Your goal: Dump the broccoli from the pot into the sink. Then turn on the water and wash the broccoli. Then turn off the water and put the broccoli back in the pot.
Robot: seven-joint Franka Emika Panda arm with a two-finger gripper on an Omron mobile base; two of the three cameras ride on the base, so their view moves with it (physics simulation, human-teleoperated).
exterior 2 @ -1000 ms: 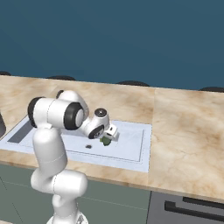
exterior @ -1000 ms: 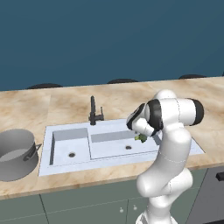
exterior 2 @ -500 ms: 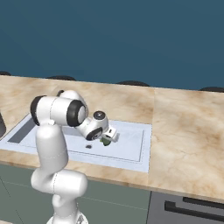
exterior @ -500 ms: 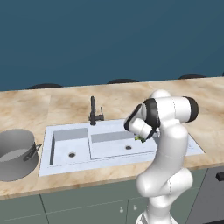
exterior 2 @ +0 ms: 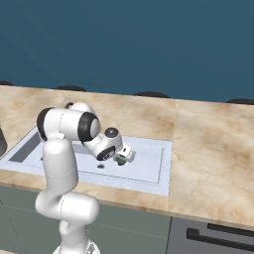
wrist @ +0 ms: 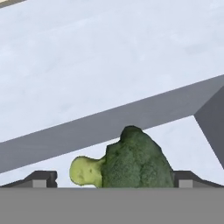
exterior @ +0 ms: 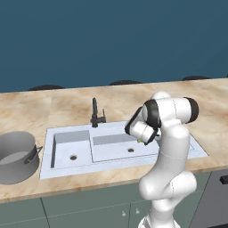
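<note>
The broccoli (wrist: pixel 131 162), a dark-green floret with a pale stalk pointing left in the hand view, lies in the wide basin of the sink (exterior: pixel 111 164) near its right end. My gripper (wrist: pixel 116 180) is open and low in that basin, one fingertip on each side of the floret, with a small gap at the stalk end. From the base views the gripper (exterior: pixel 142 139) (exterior 2: pixel 122 157) reaches down over the floret (exterior 2: pixel 119 160), which shows as a small green spot. The grey pot (exterior: pixel 15 156) stands upright on the counter left of the sink, and what it holds is hidden.
A dark faucet (exterior: pixel 95 113) stands behind the divider between the two basins. The grey basin wall (wrist: pixel 109 118) runs just beyond the broccoli. Marble counter (exterior 2: pixel 213 149) stretches to the right of the sink, with a dark oven front (exterior 2: pixel 218 233) below it.
The arm's upper joints have swung slightly left and the gripper has sunk a little lower over the broccoli. The jaws have stayed wide.
</note>
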